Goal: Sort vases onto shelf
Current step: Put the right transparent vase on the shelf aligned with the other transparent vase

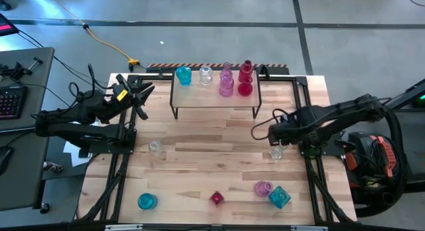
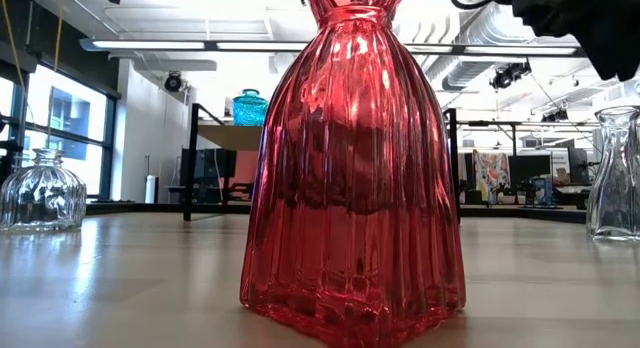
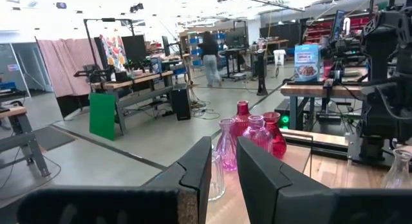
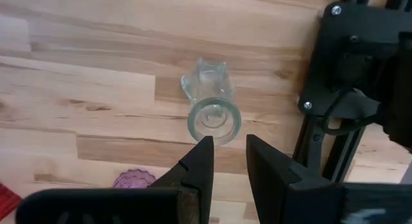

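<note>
Fingers of my right gripper [image 4: 224, 161] stood narrowly apart, empty, above the clear vase [image 4: 210, 108] near the table's right edge (left gripper [image 3: 222, 179] likewise, idle). I judged a descent might tip it.

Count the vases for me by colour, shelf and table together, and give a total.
Teal: 3, one on the shelf, one at the table's near left, one at near right.
Clear: 3, shelf, table left, table right.
Pink: 3, two on the shelf, one on the table.
Red: 3, two on the shelf, one on the table.
Total: 12.
</note>
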Motion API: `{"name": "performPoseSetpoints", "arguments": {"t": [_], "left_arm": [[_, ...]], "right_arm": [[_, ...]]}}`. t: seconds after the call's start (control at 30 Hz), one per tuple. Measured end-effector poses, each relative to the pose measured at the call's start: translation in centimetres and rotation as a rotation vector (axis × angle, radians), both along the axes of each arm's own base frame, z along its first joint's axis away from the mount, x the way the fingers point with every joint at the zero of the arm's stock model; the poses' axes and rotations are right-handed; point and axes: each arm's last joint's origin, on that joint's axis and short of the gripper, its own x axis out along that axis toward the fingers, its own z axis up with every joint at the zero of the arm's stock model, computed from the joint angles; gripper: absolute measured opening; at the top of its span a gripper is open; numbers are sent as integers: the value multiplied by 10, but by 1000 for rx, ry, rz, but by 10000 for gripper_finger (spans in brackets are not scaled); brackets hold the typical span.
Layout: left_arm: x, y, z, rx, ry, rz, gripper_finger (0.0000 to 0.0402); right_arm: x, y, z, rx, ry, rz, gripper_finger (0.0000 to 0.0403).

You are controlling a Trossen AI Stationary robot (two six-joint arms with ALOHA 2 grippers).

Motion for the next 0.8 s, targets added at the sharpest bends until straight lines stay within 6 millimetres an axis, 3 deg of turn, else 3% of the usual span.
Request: {"name": "performPoseSetpoints", "arguments": {"t": [0.47, 0.8], "left_arm": [[0, 0, 0, -1, -1, 0, 65], [0, 0, 0, -1, -1, 0, 65]], "right_arm": [[-1, 9, -34, -21, 13, -23, 73], [1, 9, -33, -39, -7, -48, 73]]}}
